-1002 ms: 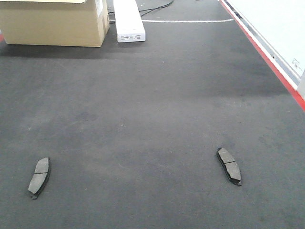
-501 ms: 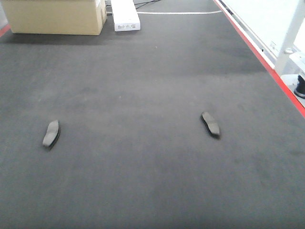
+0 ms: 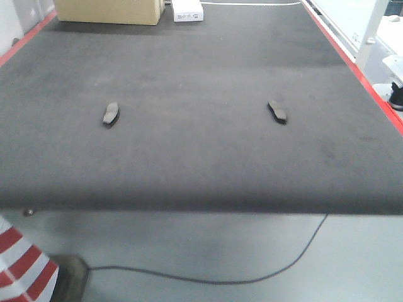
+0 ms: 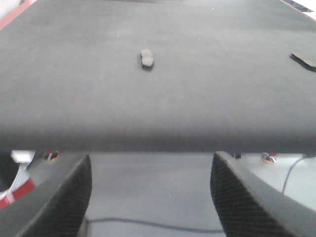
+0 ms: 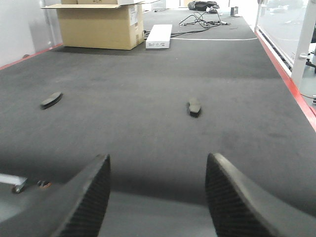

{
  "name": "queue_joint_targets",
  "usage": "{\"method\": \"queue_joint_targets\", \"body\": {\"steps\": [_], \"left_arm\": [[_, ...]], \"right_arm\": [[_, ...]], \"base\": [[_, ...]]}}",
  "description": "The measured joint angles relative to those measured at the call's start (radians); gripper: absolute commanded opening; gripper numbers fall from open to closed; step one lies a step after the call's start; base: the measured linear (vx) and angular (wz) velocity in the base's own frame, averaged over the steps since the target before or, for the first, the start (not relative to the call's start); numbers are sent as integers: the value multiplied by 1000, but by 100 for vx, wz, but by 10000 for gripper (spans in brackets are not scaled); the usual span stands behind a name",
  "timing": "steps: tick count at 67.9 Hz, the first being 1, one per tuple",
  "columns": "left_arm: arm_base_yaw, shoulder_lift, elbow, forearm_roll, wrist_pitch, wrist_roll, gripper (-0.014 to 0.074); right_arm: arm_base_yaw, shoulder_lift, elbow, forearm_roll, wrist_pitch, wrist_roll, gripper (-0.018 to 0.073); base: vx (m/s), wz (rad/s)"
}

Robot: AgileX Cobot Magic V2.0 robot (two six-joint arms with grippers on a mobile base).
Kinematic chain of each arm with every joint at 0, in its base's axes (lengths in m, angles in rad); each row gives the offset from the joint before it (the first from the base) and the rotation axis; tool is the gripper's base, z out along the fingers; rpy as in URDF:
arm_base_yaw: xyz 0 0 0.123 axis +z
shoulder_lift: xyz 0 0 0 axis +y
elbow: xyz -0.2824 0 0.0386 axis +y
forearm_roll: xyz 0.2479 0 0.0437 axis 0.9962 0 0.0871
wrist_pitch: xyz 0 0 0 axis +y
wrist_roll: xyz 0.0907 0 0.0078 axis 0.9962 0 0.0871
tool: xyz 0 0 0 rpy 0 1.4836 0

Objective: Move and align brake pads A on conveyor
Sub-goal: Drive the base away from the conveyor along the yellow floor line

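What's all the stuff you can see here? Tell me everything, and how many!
brake pads: 2, dark grey, lying apart on the conveyor, one left, one right
conveyor: 1, dark charcoal, fills most of the view
red strips: 2, red, along the conveyor's left and right edges
cardboard box: 1, tan, far end, left side
white box: 1, white, far end, just right of the cardboard box
cable: 1, black, below the conveyor's near edge
striped object: 1, red and white, bottom left corner
post: 1, white, beyond the right red strip
left gripper: 1, black, open, empty, at the near edge
right gripper: 1, black, open, empty, at the near edge
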Motion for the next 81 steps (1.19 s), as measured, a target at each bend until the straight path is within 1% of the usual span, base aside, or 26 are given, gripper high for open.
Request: {"method": "queue_joint_targets", "body": {"steps": [25,39,52,81], "left_arm": [[0,0,0,0,0,0,503],[0,0,0,0,0,0,503],[0,0,0,0,0,0,503],[0,0,0,0,0,1,503]], "right_arm": [[0,0,0,0,-1,0,419],[0,0,0,0,-1,0,419],[0,0,0,0,-1,0,419],[0,0,0,0,-2,0,419]], "base": [[-37,-3],[-26,-26],[-21,-65],[-20,-85]]}}
